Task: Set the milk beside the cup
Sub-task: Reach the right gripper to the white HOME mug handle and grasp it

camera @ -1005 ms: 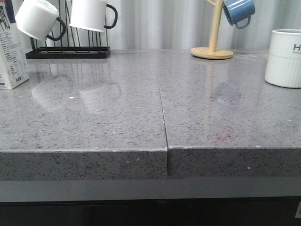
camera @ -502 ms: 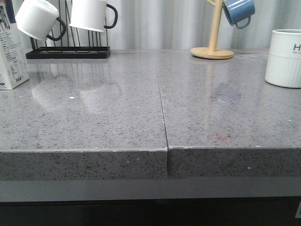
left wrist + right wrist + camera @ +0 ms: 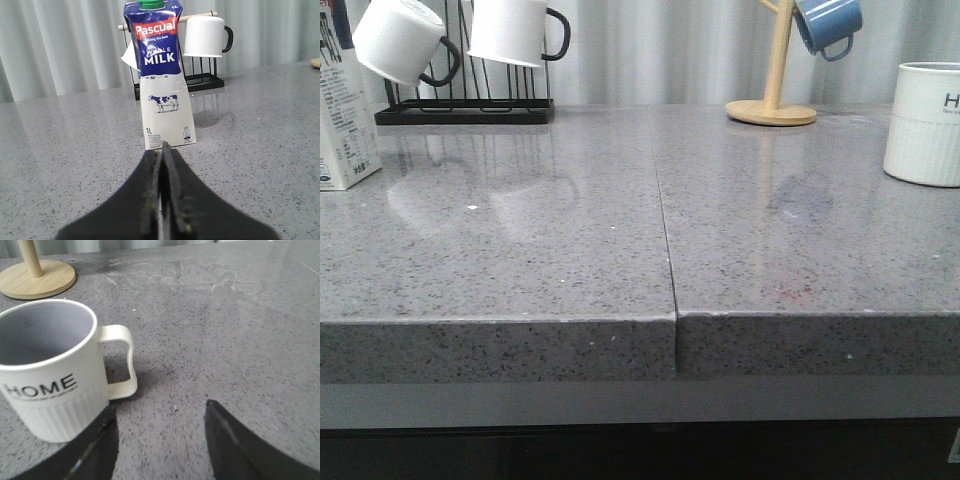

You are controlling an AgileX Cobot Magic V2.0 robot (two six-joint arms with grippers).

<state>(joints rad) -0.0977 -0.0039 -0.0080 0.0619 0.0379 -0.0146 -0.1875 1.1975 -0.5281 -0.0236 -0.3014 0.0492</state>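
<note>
The left tool [image 3: 164,150] is seen clenched, its two dark fingers pressed together with nothing between them, and it is aimed squarely at the milk [image 3: 163,75], which stands upright just ahead of the tips on the grey desk [image 3: 60,145]. No contact with the carton can be made out. The right tool [image 3: 160,440] is held released, its fingers spread wide with only bare desk between them; the cup [image 3: 52,375] stands just beside one finger, handle turned towards the gap, untouched.

In the front view the milk [image 3: 342,110] is found at the far left edge of the desk, beside a black rack [image 3: 465,105] hung with white mugs, while the cup [image 3: 923,122] stands at the far right, well apart from it. A wooden stand [image 3: 775,100] carrying a blue mug [image 3: 827,24] sits behind.

The step in hand is judged to be the approach to the cup; nothing has been gripped. For the next move, the right tool would need to be advanced to the cup and closed on it before lifting it. A tall, narrow carton may be tipped if it is nudged.
</note>
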